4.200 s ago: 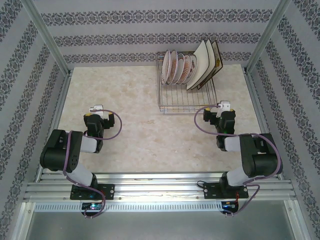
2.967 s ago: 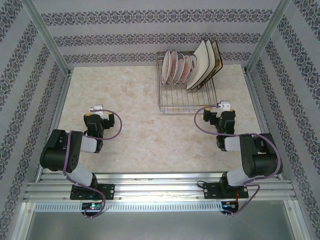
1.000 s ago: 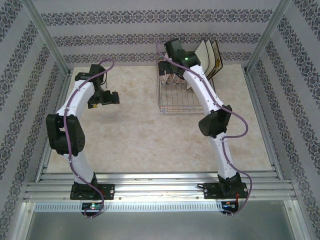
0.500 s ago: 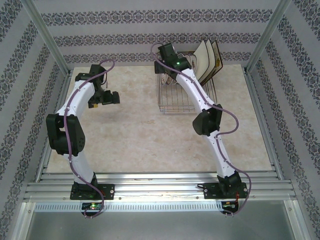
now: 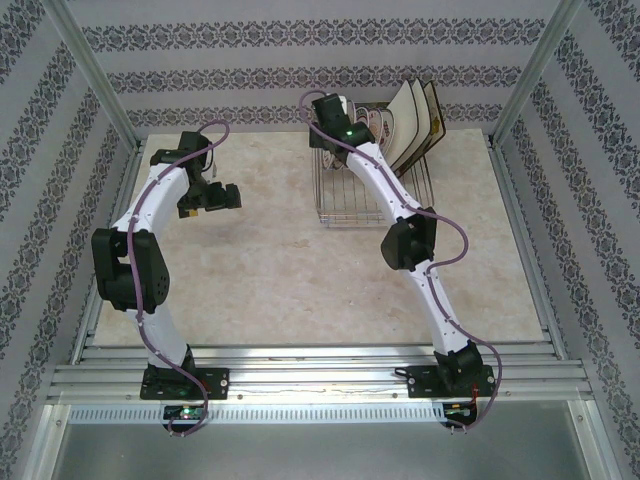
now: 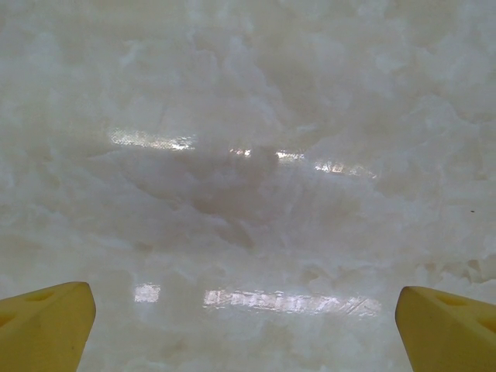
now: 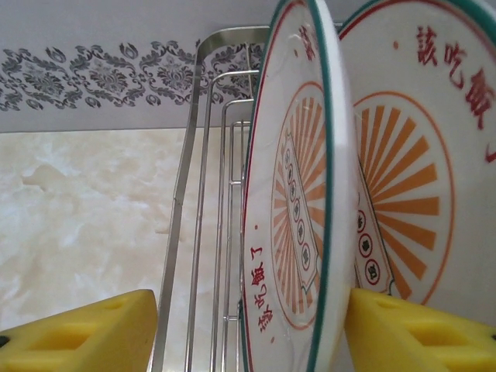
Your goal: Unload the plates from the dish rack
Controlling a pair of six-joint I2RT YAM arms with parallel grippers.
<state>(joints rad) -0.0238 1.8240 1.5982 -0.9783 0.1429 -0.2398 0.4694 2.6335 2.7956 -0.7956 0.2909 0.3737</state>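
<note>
The dish rack (image 5: 352, 205) stands at the back of the table, holding upright round plates (image 5: 372, 120) and larger square cream plates (image 5: 412, 118). My right gripper (image 5: 326, 108) reaches down at the rack's left end. In the right wrist view the right gripper (image 7: 249, 311) is open and straddles the leftmost round plate (image 7: 298, 209), white with orange rays and red characters. The right finger (image 7: 418, 333) is at the plate's back, while the left finger (image 7: 77, 337) is apart from it, outside the rack's wires (image 7: 198, 194). A second plate (image 7: 422, 147) stands behind. My left gripper (image 6: 248, 333) hangs open over bare table.
The left gripper (image 5: 222, 197) is over the back left of the marble tabletop (image 5: 270, 270). Patterned walls and metal posts (image 5: 90, 70) close in the back and sides. The rack's front half has bare wire dividers.
The right arm has shifted left along the rack to its left end, and its jaws have narrowed around the leftmost round plate. The left arm has risen and shifted a little.
</note>
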